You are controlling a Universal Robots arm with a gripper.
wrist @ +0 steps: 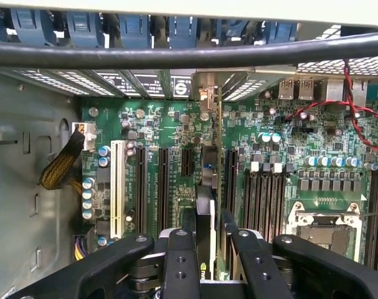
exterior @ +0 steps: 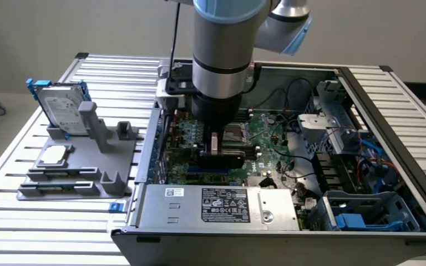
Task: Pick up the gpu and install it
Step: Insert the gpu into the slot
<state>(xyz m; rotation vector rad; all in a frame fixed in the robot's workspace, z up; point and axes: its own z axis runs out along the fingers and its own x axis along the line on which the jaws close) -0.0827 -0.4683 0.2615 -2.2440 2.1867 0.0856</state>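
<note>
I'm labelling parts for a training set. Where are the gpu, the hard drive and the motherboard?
gpu (wrist: pixel 205 218): wrist view, black edge of the card.
hard drive (exterior: pixel 59 102): exterior view, silver face.
motherboard (wrist: pixel 173 126): wrist view, bare green board.

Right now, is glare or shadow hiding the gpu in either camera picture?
Exterior view: soft, even light, no hard glare, though the motherboard looks dimmer under the arm. Wrist view: the vent grille is washed out bright, the hand is dark in the foreground, but the gpu gripped in it is lit well enough to read.
</note>
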